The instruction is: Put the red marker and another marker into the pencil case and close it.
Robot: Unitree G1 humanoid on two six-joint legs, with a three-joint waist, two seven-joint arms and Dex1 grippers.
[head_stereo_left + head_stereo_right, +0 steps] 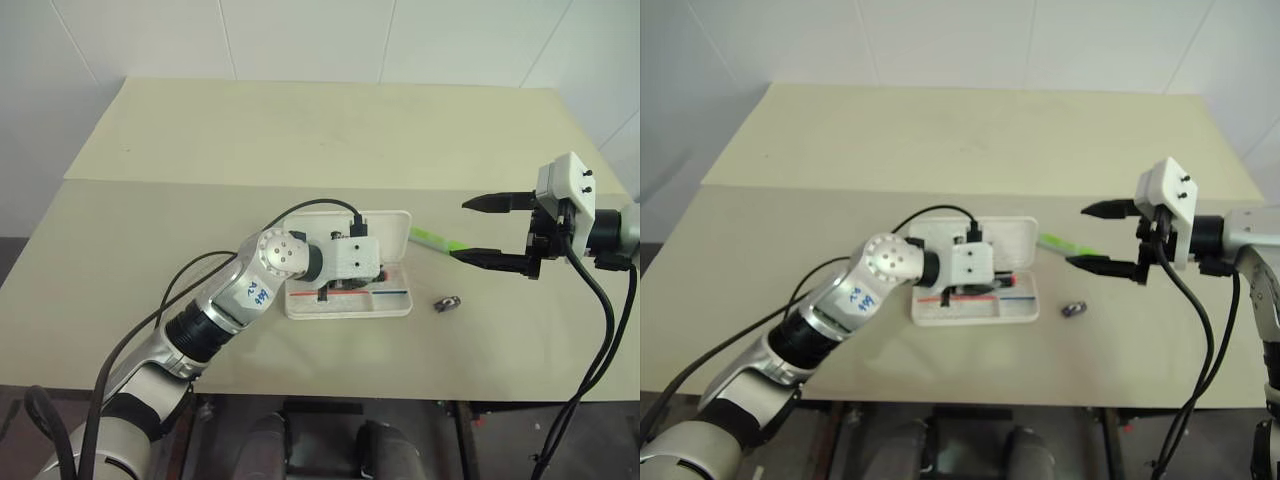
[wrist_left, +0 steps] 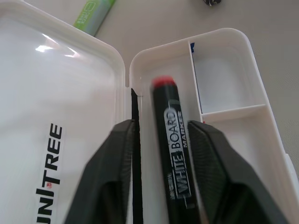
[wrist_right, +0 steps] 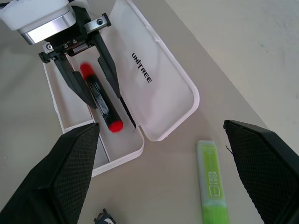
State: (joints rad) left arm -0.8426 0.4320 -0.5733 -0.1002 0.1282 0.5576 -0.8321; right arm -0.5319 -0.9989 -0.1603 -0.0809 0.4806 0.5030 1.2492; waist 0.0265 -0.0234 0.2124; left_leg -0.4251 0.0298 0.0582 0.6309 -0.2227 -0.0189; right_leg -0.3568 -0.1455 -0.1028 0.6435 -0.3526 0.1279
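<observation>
On the beige table (image 1: 150, 250), the "UNITREE" pencil case (image 3: 159, 88) holds the "WHITE BOARD" red marker (image 2: 173, 154) between parted left fingers (image 2: 117, 172); right fingers (image 1: 490, 203) spread.

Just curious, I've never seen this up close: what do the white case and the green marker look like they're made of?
The pencil case looks like hard glossy white plastic: light glints off its lid and the walls are thin and moulded. The green marker seems to be pale, smooth plastic, perhaps slightly translucent, with a printed label.
</observation>
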